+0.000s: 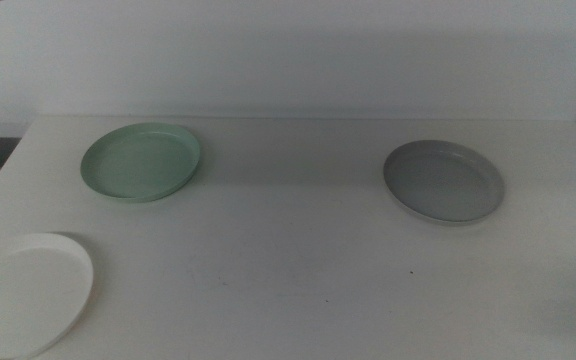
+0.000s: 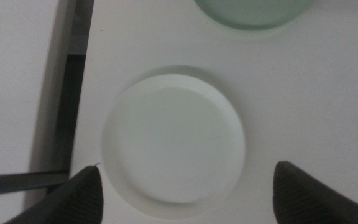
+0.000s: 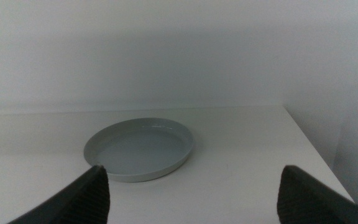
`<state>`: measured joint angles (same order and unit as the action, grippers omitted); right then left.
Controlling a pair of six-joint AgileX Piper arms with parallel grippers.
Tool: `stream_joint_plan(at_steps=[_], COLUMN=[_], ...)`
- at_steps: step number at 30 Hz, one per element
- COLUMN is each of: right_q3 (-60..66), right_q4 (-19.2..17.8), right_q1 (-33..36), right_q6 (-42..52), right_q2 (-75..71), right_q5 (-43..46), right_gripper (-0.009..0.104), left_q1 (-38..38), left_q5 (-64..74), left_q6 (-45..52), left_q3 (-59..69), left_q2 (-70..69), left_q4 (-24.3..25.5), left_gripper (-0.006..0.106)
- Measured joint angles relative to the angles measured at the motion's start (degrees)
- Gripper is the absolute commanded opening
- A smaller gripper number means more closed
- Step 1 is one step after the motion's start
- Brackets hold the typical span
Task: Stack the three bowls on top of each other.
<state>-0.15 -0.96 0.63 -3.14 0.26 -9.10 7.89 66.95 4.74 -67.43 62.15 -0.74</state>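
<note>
Three shallow bowls lie apart on the white table (image 1: 298, 290). The mint green bowl (image 1: 140, 161) is at the far left, the grey bowl (image 1: 444, 180) at the far right, and the white bowl (image 1: 23, 292) at the near left corner. Neither arm shows in the middle view. My left gripper (image 2: 186, 168) is open and empty above the white bowl (image 2: 174, 146), with the green bowl's rim (image 2: 253, 12) beyond it. My right gripper (image 3: 192, 169) is open and empty, back from the grey bowl (image 3: 140, 149) and facing it.
The table's left edge (image 2: 82, 93) runs close to the white bowl, with a dark gap beside it. Its right edge (image 3: 309, 143) lies past the grey bowl. A white wall (image 1: 298, 60) stands behind the table.
</note>
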Motion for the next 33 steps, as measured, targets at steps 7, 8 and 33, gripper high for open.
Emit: stream_joint_plan(at_steps=[7, 8, 33], right_q3=[0.00, 0.00, 0.00], right_q4=[0.00, 0.00, 0.00], right_q1=[0.00, 0.00, 0.00], right_q6=[0.00, 0.00, 0.00], right_q2=[0.00, 0.00, 0.00], right_q5=[0.00, 0.00, 0.00], right_gripper=[0.083, 0.083, 0.083], left_q1=[6.97, 7.85, 14.89], left_q5=[2.59, 2.70, -0.99], left_q6=[9.96, 11.01, 22.25], left_q3=[-7.58, -8.00, -8.65], left_q2=[12.74, 14.01, 47.77], left_q4=[-1.62, -1.96, -2.84], left_gripper=[0.094, 0.094, 0.094])
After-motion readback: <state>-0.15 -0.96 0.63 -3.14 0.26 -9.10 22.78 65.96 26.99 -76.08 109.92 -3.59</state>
